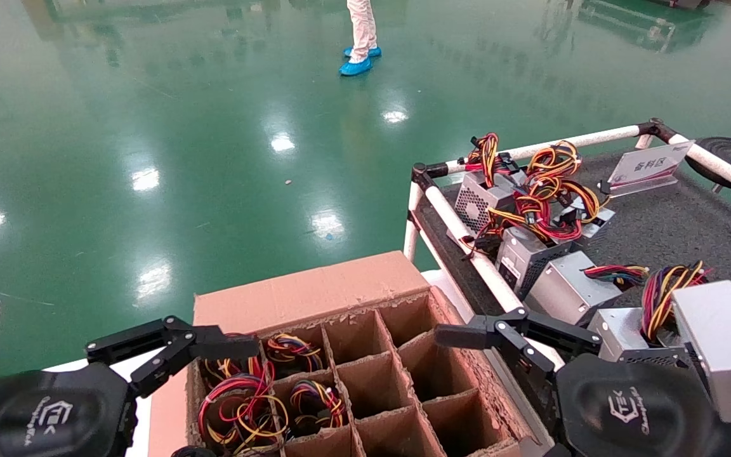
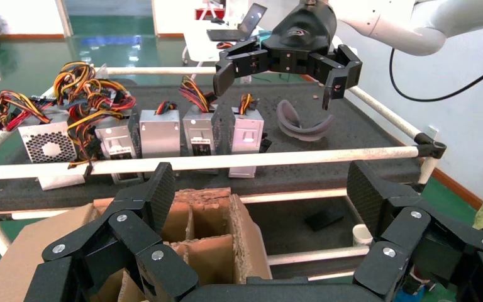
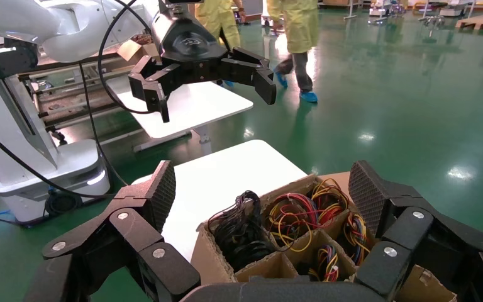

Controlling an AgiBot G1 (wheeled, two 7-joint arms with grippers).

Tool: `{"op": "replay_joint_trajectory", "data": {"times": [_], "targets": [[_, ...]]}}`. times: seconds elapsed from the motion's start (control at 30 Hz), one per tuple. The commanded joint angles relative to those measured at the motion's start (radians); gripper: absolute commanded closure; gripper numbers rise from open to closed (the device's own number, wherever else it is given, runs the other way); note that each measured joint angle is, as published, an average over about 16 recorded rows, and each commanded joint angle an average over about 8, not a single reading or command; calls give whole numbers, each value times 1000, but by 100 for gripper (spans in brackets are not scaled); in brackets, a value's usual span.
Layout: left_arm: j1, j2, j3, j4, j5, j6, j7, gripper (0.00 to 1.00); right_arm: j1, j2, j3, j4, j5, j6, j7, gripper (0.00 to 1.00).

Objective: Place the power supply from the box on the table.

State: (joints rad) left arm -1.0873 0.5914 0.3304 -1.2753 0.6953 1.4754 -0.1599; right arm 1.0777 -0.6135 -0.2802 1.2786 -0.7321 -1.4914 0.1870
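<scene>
With both jaws spread empty, we judge the wire-bundled silver-grey metal power supply [image 1: 238,406] beside our right gripper [image 1: 213,343] heavy, rigid, best gripped by its casing.

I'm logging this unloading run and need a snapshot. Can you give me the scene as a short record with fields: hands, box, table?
left hand: open, empty, above the box's left cells
right hand: open, empty, over the box's right edge
box: cardboard grid; left cells hold wire bundles, middle and right cells look empty
table: dark matting, several power supplies along its near rail
task state: nothing gripped
</scene>
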Motion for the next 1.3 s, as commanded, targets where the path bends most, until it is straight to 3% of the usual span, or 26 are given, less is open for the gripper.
{"op": "replay_joint_trajectory", "data": {"times": [0.03, 0.13, 0.23, 0.33, 1.3], "targets": [[0, 0, 0, 0, 0, 0, 0, 27, 0, 0, 0, 0, 0, 0, 0, 0], [0, 0, 0, 0, 0, 0, 0, 51, 0, 0, 0, 0, 0, 0, 0, 0], [0, 0, 0, 0, 0, 0, 0, 86, 0, 0, 0, 0, 0, 0, 0, 0], [0, 0, 0, 0, 0, 0, 0, 100, 0, 0, 0, 0, 0, 0, 0, 0], [0, 0, 0, 0, 0, 0, 0, 100, 0, 0, 0, 0, 0, 0, 0, 0]]}}
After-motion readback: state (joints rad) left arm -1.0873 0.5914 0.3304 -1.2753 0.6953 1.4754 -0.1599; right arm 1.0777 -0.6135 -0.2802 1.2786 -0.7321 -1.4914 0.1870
